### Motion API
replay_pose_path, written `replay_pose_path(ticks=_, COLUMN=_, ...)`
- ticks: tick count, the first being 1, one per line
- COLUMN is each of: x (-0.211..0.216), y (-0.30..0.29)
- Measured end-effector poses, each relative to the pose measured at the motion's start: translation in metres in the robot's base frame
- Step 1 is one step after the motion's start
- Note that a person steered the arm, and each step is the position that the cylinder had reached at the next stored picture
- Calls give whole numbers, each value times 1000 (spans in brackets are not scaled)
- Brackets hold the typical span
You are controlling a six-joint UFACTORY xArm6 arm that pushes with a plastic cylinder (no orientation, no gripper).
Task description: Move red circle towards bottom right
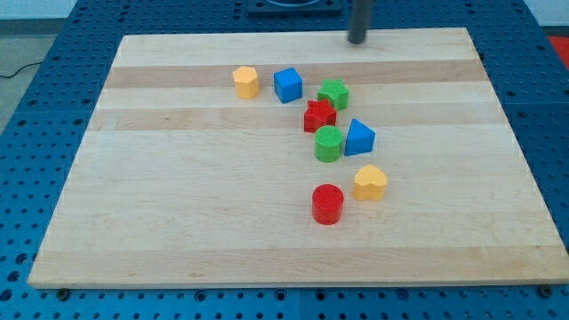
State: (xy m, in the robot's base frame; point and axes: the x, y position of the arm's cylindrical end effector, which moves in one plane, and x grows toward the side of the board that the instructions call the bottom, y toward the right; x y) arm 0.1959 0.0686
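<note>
Eight blocks lie on the wooden board (178,222) in the single camera view. Taking the red circle (327,204) as landmark: a yellow heart-like block (370,182) sits just up and to its right, nearly touching. Above it stand a green cylinder (328,143) and a blue triangular block (359,137), then a red star (319,116), a green star (333,93), a blue cube (287,84) and a yellow hexagon (246,81). My tip (357,39) is a bare rod, holding nothing, well above the red circle at the board's top edge, beyond the whole cluster. Coming straight towards the circle risks ploughing through the stars and the cylinder. Pushing off-centre could send the circle sideways into the yellow heart-like block.
</note>
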Motion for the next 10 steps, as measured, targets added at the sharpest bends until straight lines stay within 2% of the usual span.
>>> replay_pose_path(ticks=2, x=6, y=-149)
replay_pose_path(ticks=3, x=26, y=-226)
replay_pose_path(ticks=4, x=67, y=-272)
replay_pose_path(ticks=5, x=131, y=-280)
replay_pose_path(ticks=6, x=201, y=-246)
replay_pose_path(ticks=8, x=277, y=-155)
replay_pose_path(ticks=10, x=329, y=-78)
